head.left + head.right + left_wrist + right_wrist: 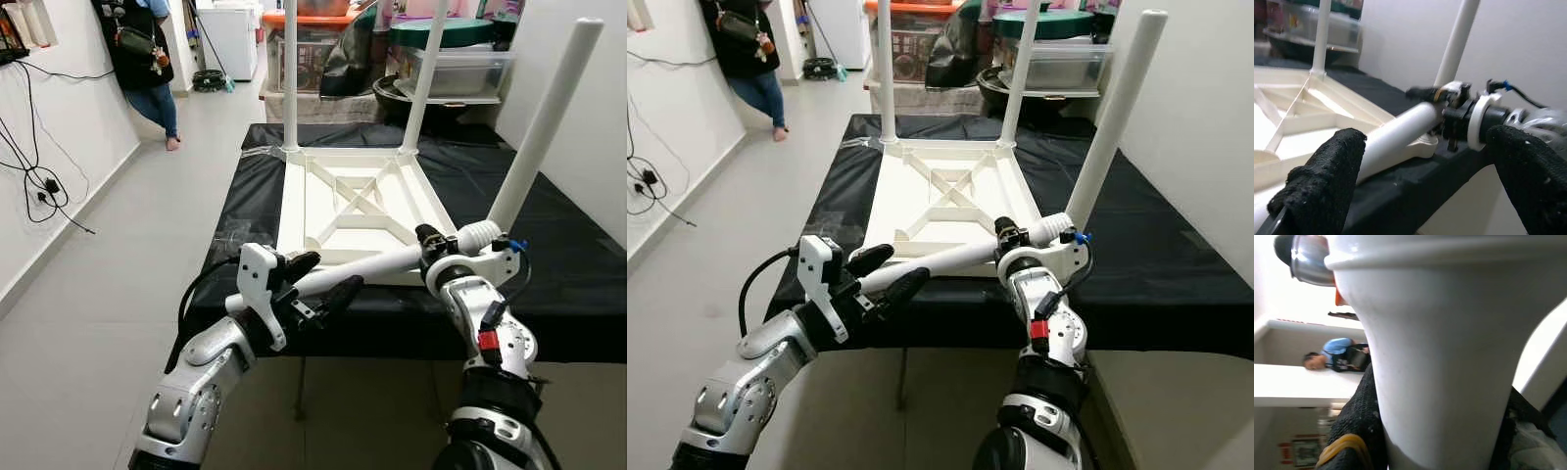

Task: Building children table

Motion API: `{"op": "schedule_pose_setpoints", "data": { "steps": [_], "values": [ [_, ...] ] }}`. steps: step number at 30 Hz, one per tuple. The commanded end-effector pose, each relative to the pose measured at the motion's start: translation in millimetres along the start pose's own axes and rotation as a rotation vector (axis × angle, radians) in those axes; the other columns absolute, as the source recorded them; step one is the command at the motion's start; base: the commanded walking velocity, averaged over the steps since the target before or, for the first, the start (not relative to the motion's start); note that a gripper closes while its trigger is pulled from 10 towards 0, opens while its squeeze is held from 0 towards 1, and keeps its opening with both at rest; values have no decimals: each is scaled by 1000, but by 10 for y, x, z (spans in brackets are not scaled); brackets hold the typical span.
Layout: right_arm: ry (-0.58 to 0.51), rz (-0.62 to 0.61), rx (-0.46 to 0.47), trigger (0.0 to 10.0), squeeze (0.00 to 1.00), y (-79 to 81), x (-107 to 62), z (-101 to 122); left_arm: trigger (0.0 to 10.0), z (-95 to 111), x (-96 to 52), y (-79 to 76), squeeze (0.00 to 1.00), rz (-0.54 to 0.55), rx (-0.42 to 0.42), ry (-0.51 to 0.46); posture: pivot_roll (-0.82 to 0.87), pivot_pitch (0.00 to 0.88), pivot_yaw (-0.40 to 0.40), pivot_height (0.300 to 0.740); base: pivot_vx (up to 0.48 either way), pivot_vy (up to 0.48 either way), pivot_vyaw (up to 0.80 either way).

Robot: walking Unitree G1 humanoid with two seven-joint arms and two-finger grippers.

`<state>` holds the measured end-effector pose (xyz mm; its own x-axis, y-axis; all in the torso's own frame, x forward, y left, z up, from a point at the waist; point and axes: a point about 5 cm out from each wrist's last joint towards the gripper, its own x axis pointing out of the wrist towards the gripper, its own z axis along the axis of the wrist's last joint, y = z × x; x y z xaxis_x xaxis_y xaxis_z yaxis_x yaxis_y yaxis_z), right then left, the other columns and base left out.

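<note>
Your two silver arms sit nearest the head camera, meeting over the near edge of the black-covered worktop (549, 284). On that worktop lies the white children's table top (358, 206), upside down with its ribbed, cross-braced underside facing up; two white legs (290, 73) stand upright at its far corners and a third leg (549, 122) rises tilted at the near right corner. A loose table leg (358, 269) lies nearly level across the near edge of the table top, running between your two end effectors. Your right end effector (431, 245) is pinching that loose leg at its right end, black fingers (1359, 421) pressed on either side of the white tube in the right wrist view. Your left end effector (318, 279) is at the leg's other end with its two black fingers (1327, 181) spread, one above and one below the tube; you cannot tell whether they touch it. Beyond the worktop, against the far wall, sit storage containers: a clear plastic bin (460, 69) with a dark green round lid-like piece (441, 31) on top, a dark round tub (397, 98) just beside it, and a clear box with an orange lid (304, 39); their contents cannot be made out. A person (147, 59) in dark clothes and jeans stands barefoot on the grey floor at far left, near cables (39, 181) trailing down the white wall.
</note>
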<state>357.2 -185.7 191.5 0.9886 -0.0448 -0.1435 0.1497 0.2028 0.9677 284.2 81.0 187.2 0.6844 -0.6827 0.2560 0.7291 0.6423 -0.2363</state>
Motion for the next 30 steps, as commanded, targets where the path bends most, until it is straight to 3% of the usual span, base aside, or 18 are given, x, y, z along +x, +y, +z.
{"op": "schedule_pose_setpoints", "data": {
  "steps": [1, 3, 8, 10, 13, 14, 15, 17, 21, 24, 26, 27, 29, 30],
  "values": [
    [8, 55, 37, 0, 0, 166, -18, -12, 10000, -23, -16, 19, 0, 15, -43, 7, 50, 0, -64, 740, 0, 0, 0],
    [-1, 98, 81, 0, 0, 269, -44, -4, 10000, -46, -31, 52, 0, 25, -47, 21, 51, 0, -65, 740, 0, 0, 0],
    [-11, 140, 80, 0, 0, 337, -67, 4, 10000, -90, -38, 77, 0, 40, -59, 40, 51, 0, -65, 740, 0, 0, 0],
    [1, 200, 2, 0, 0, 386, -94, -9, 10000, -97, -36, 79, 0, 43, -65, 44, 51, 0, -65, 740, 0, 0, 0],
    [-75, 328, -386, 0, 0, 550, -177, 41, 10000, -94, -44, 88, 0, 47, -61, 56, 53, 0, -64, 740, 0, 0, 0],
    [-75, 328, -386, 0, 0, 550, -177, 41, 10000, -94, -44, 88, 0, 47, -61, 56, 53, 0, -64, 740, 0, 0, 0],
    [-100, 359, -474, 0, 0, 593, -199, 65, 10000, -91, -49, 92, 0, 47, -56, 61, 53, 0, -64, 740, 0, 0, 0],
    [-136, 424, -536, 0, 0, 717, -224, 143, 10000, -93, -60, 98, 0, 42, -44, 73, 51, 0, -62, 740, 0, 0, 0],
    [-172, 569, -546, 0, 0, 1117, -279, 333, 10000, -109, -67, 63, 0, 16, -26, 91, 55, 0, -67, 740, 0, 0, 0],
    [-173, 603, -555, 0, 0, 1214, -303, 359, 10000, -109, -65, 50, 0, 7, -21, 94, 55, 0, -67, 740, 0, 0, 0],
    [-142, 697, -693, 0, 0, 1400, -383, 340, 10000, -105, -80, 33, 0, -11, 26, 113, 56, 0, -69, 740, 0, 0, 0],
    [-142, 697, -693, 0, 0, 1400, -383, 340, 10000, -105, -80, 33, 0, -11, 26, 113, 56, 0, -69, 740, 0, 0, 0],
    [-45, 801, -948, 0, 0, 1490, -482, 236, 10000, -100, -123, 75, 0, -18, 124, 156, 53, 0, -70, 740, 0, 0, 0],
    [-45, 801, -948, 0, 0, 1490, -482, 236, 10000, -100, -123, 75, 0, -18, 124, 156, 53, 0, -70, 740, 0, 0, 0]
  ]
}}
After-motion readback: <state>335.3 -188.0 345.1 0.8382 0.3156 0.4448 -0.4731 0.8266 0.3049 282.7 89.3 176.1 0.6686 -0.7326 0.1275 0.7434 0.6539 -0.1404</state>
